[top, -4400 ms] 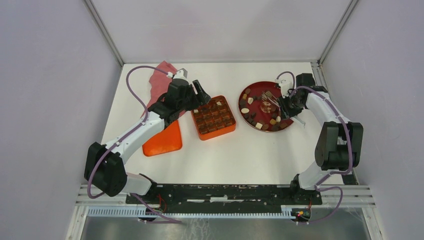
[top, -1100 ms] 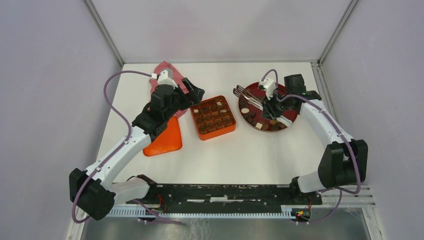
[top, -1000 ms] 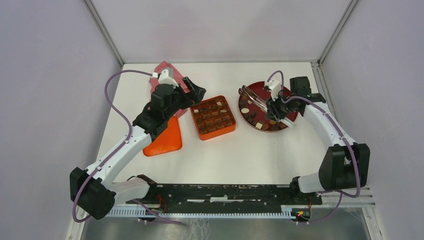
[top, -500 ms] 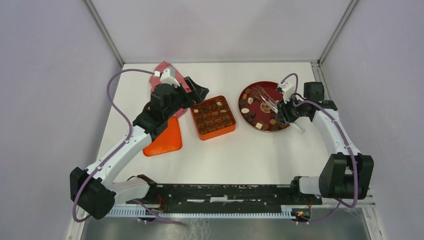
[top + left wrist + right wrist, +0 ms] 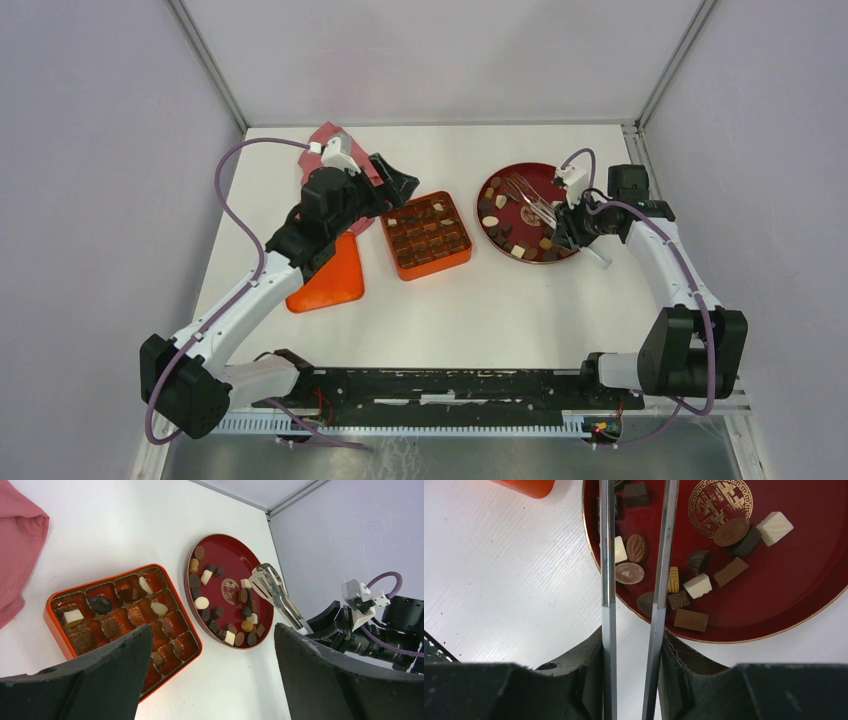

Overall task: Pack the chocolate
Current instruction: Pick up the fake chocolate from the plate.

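While I am looking down from the top camera, the left gripper is hanging with its jaws spread wide and holding nothing, just past the far left corner of the orange box and above a pink cloth. The right gripper is clenching metal tongs, which are reaching over the dark red plate. Through the left wrist camera I am seeing the chocolate lying mostly on that plate, with a few pieces sitting in the box's cells. Through the right wrist camera the tong arms are standing apart over pieces by the plate's near rim, and their tips are running out of frame.
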You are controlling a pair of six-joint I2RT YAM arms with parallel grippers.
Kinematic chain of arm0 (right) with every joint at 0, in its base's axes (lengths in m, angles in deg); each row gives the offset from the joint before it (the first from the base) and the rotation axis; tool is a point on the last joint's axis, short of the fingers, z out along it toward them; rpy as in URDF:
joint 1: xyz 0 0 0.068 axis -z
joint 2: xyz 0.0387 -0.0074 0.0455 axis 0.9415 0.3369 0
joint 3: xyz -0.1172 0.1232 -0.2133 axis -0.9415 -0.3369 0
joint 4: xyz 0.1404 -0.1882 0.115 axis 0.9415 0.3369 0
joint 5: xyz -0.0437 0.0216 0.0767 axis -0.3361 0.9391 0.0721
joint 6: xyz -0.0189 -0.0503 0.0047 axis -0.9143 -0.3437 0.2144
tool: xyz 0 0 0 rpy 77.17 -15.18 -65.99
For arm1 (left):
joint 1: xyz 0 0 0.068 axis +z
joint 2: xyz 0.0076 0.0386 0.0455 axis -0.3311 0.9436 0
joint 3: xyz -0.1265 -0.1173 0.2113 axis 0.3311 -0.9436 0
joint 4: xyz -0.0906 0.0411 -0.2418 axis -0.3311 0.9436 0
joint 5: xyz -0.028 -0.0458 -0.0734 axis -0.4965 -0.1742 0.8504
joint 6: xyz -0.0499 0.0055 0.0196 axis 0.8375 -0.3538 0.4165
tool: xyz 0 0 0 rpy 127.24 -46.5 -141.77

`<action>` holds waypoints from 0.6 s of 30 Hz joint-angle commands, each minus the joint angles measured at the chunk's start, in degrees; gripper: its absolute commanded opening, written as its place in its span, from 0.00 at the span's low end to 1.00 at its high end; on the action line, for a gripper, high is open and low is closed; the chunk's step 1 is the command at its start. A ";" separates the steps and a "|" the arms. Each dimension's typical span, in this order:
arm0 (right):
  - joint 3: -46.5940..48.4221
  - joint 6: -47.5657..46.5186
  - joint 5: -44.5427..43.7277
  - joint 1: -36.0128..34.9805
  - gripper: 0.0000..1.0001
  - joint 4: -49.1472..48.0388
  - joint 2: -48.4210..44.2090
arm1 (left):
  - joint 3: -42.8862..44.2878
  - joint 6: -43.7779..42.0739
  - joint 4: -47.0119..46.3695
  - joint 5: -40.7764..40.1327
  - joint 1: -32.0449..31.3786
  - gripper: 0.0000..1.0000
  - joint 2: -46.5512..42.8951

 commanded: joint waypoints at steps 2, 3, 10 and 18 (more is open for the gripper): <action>1.78 -2.30 0.87 0.23 0.40 0.60 0.25 | 0.49 -0.32 -2.32 -0.21 0.11 0.95 -1.10; 1.89 -2.45 0.76 0.23 0.40 0.76 0.40 | 0.50 -0.58 -2.14 -0.39 0.11 0.95 -1.07; 2.95 -3.77 -1.18 0.14 0.40 1.66 1.63 | 0.98 -2.28 -1.42 -1.20 0.16 0.96 -0.34; 3.41 -4.61 -1.57 -0.77 0.40 1.79 2.44 | 2.27 -2.03 -3.03 -0.25 0.16 0.99 2.23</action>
